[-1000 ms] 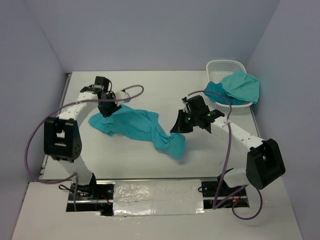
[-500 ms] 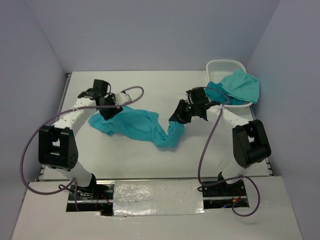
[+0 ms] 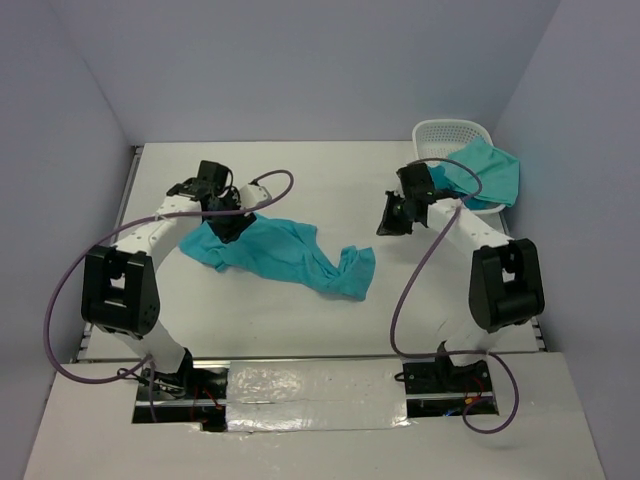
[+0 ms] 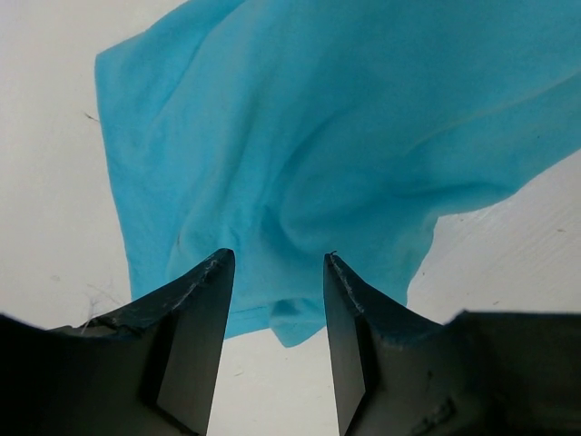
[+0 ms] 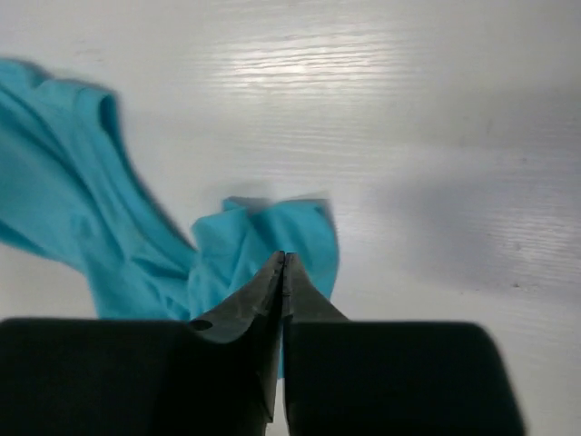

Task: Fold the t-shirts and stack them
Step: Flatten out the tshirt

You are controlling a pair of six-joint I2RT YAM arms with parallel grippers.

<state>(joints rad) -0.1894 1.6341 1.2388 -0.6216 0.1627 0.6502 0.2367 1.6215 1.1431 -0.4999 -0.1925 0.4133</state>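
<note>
Here, left fingers [image 4: 195, 309] parted over t-shirt [image 4: 345, 136], right fingers [image 5: 259, 300] pressed together, empty, near it.

One t-shirt [image 3: 285, 255] on the desk [image 3: 330, 175], other t-shirts [image 3: 485, 172] in the basket [image 3: 450, 133] at the far right corner.
The t-shirt lies left of centre, running from far left to near right. The left pincer [image 3: 231, 227] is over its far left end. The right pincer [image 3: 388, 226] is beyond its right end, between it and the basket. The other t-shirts spill over the basket's near right rim.
</note>
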